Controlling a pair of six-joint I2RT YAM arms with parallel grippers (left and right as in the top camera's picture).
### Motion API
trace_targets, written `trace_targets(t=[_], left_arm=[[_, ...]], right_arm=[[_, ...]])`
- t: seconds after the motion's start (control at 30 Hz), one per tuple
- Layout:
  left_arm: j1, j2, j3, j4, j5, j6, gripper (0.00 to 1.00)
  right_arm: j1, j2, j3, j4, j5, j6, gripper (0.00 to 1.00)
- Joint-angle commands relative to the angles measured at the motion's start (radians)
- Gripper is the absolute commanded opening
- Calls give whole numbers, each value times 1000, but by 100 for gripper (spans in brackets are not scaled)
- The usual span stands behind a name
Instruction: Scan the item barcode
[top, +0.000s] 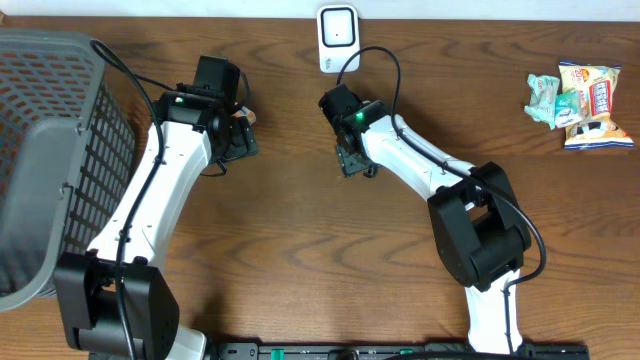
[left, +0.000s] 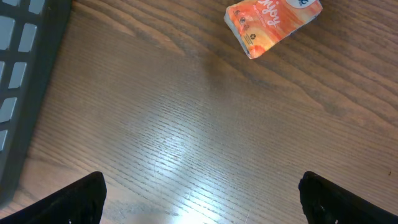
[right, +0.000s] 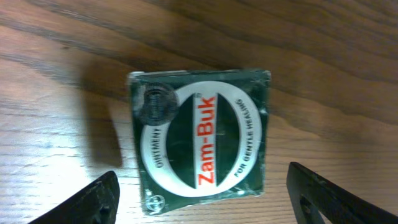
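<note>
1. Hovering low over the brown wooden table (right: 323, 74), my right fingers (right: 99, 199) stand spread wide, with one black tip at each lower corner of the right wrist view.
2. Between those tips lies the dark green square ointment box (right: 199, 143), which has a white oval label and red "Zam-Buk" lettering. It rests flat on the table with the label facing up.
3. Neither tip touches the box, and a strip of bare wood shows on each side of it.
4. Seen from overhead, my right arm (top: 440, 170) reaches from the near right edge toward the middle of the table. Its wrist hangs below the white barcode scanner (top: 337, 38), which stands at the far edge, near the box but apart from it.
5. My left fingers (left: 74, 199) are spread just as wide, and only bare wood lies between them.
6. An orange soft packet (left: 273, 25) lies tilted at the top of the left wrist view, ahead of my left fingers and well apart from them.
7. A grey plastic mesh basket (top: 60, 120) fills the left side of the table, beside my left arm (top: 160, 190).
8. A small heap of colourful snack packets (top: 585, 100) sits at the far right of the table, well apart from both arms.
</note>
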Motion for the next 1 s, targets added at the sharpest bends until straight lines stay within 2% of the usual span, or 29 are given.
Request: trace_targets(t=[0.0, 0.07, 0.17, 0.3, 0.47, 0.6, 0.97], left_arm=[[2, 5, -9, -3, -20, 6, 98], [2, 5, -9, -3, -20, 6, 98], [2, 5, -9, -3, -20, 6, 98], [2, 5, -9, -3, -20, 6, 98], [2, 5, -9, -3, -20, 6, 97], [2, 5, -9, -3, -20, 6, 98], [2, 5, -9, -3, -20, 6, 98]], right_arm=[[-20, -24, 29, -5, -62, 13, 83], [-39, -32, 56, -16, -100, 13, 86], [-102, -48, 126, -37, -203, 12, 99], [-184, -51, 168, -32, -336, -50, 99], [-309, -30, 160, -31, -611, -158, 82], [-343, -10, 126, -24, -734, -217, 79], [-333, -5, 24, 90, -778, -184, 73]])
